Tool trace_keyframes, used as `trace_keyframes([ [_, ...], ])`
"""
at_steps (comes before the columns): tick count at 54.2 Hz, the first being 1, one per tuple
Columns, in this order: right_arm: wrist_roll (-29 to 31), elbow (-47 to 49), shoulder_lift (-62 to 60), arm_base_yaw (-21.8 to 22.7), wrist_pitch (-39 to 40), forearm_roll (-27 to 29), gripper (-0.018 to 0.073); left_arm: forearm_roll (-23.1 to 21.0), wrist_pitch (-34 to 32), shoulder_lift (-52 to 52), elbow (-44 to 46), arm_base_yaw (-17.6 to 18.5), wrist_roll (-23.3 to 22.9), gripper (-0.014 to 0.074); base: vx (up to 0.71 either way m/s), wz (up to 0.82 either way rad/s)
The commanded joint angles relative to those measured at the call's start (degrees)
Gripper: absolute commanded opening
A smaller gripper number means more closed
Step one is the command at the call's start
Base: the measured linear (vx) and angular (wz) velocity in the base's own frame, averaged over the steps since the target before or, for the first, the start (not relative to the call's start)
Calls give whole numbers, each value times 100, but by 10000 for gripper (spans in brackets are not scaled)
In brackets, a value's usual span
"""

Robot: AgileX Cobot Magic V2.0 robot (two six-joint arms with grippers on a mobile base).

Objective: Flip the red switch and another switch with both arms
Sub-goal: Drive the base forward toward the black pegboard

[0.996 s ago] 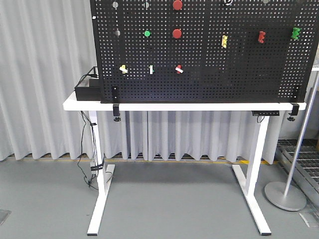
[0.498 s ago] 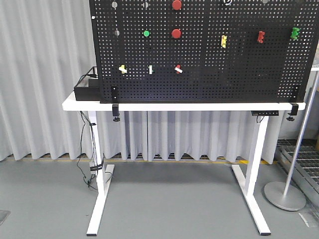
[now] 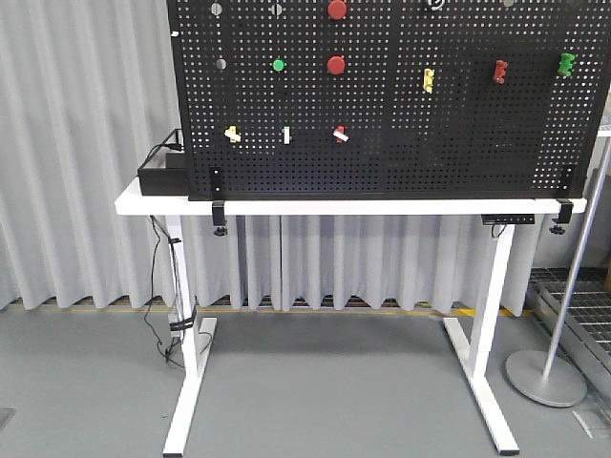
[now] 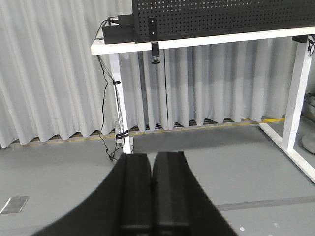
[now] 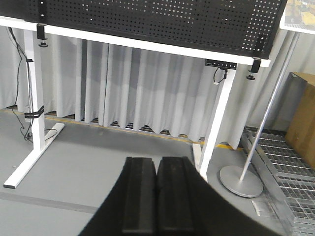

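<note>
Grey curtains (image 3: 86, 191), red switch (image 3: 340, 134) only in front view, left claw (image 4: 152, 158) and right claw (image 5: 156, 161) both closed in wrist views

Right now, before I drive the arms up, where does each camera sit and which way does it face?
Exterior front-facing: stands back from the white table, facing the pegboard head-on; red switch and yellow switch show, no robot parts.
Left wrist: low, looking over the shut left claw toward the table's left end and black box.
Right wrist: low, over the shut right claw toward the table's right leg and pole stand.
Shared: both wrist views catch only the pegboard's bottom edge, no switches.
</note>
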State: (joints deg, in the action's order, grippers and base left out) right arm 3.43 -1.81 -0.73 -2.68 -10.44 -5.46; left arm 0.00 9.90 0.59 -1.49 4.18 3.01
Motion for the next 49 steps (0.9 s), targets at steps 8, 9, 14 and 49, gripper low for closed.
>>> trace_keyframes([
  [8,18,-29,-53,23,467,-56,-6,0,-459,101,-108,-14,-58,2,10,-3],
  [9,18,-29,-53,23,467,-56,-6,0,-459,101,-108,-14,-58,2,11,-3],
  [14,18,-29,-53,23,467,-56,-6,0,-459,101,-108,-14,-58,2,13,-2],
  [49,18,-29,-53,23,467,-56,-6,0,-459,101,-108,-14,-58,2,16,2],
])
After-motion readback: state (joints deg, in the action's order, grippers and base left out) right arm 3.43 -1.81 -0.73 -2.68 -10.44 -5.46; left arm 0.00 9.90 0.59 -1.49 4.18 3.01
